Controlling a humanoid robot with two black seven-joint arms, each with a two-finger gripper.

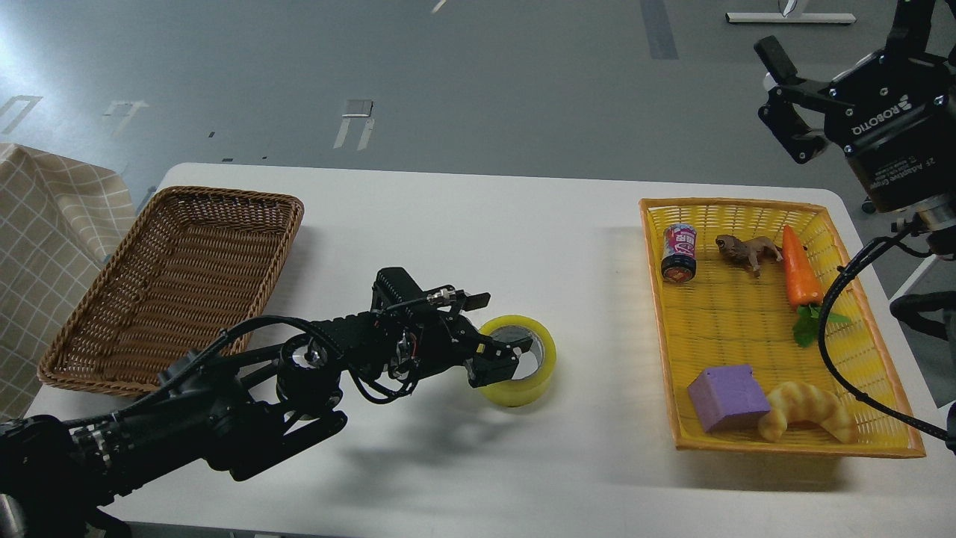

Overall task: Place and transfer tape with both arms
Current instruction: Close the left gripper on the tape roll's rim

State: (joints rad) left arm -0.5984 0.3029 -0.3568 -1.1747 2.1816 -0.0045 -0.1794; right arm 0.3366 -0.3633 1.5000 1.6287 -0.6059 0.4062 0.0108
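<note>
Your tape (523, 370) is sitting flat on the white counter (478, 224), near its middle, between the two baskets. Your left pincer (506, 354) is wide open at the roll's near-left wall, one finger (523, 344) over the core hole and the other on the outside. Your right pincer (784, 104) is hanging high above the counter's far right corner, fingers spread and holding nothing, well apart from the tape. To the left, the brown wicker basket (179, 284) is lying on the counter. To the right, the yellow basket (777, 321) is holding a can (679, 254), a small brown animal figure (747, 250), a carrot (798, 273), a purple block (728, 397) and a croissant (810, 411).
</note>
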